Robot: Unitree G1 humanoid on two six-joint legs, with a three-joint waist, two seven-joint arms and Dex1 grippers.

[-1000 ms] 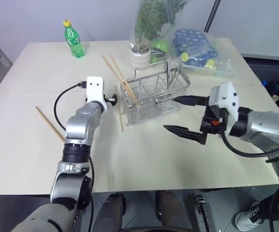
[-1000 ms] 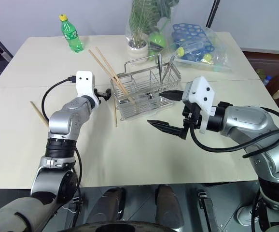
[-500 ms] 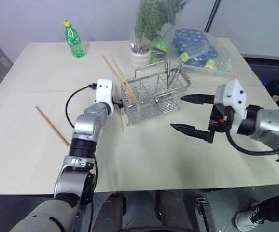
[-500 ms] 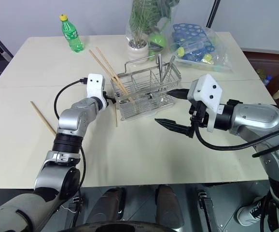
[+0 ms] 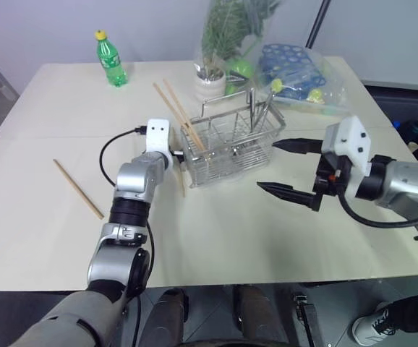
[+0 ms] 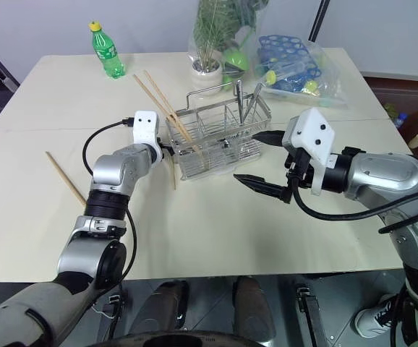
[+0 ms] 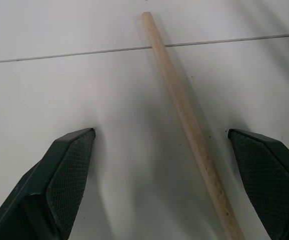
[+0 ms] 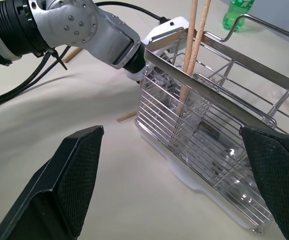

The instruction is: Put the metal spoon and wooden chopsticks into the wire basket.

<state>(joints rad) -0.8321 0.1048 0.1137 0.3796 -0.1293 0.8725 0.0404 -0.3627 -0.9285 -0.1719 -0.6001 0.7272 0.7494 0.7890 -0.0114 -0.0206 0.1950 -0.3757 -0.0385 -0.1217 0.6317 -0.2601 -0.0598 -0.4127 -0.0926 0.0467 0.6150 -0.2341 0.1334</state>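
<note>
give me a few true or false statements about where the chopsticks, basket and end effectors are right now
1. Two light-brown wooden chopsticks stand leaning in the silver wire basket. True.
2. The left end effector is shut on a chopstick. False: it is open, with one chopstick on the table lying between its fingers.
3. Another loose chopstick lies on the cream table at the robot's left. True.
4. The right end effector holds the basket. False: it is open and empty, beside the basket.
5. The green plastic bottle lies inside the basket. False: it stands at the table's far edge.
</note>
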